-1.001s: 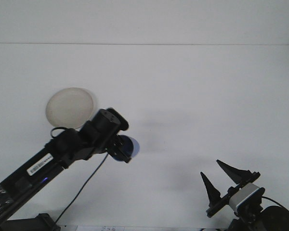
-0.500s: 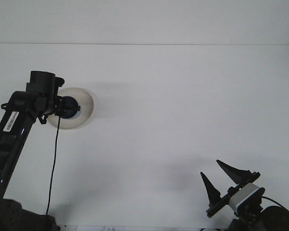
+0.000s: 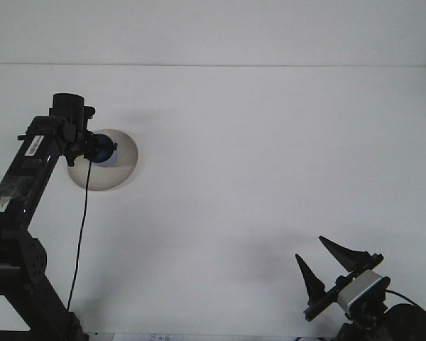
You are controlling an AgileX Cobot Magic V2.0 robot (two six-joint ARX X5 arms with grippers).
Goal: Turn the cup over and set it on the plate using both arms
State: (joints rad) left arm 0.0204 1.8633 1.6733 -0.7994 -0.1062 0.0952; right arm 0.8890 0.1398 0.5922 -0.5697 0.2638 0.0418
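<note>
Blue cup (image 3: 101, 151) — gripped by left gripper (image 3: 98, 150), held over plate (image 3: 121, 165) for placing; right gripper (image 3: 325, 264) — open, idle.

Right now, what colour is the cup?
Dark blue cup, front view, over the plate.

Lab: bare white table (image 3: 270, 156)

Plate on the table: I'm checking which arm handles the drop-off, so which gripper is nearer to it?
Left. The left gripper is over the plate with the blue cup. The right gripper sits open near the bottom right corner, far away.
</note>
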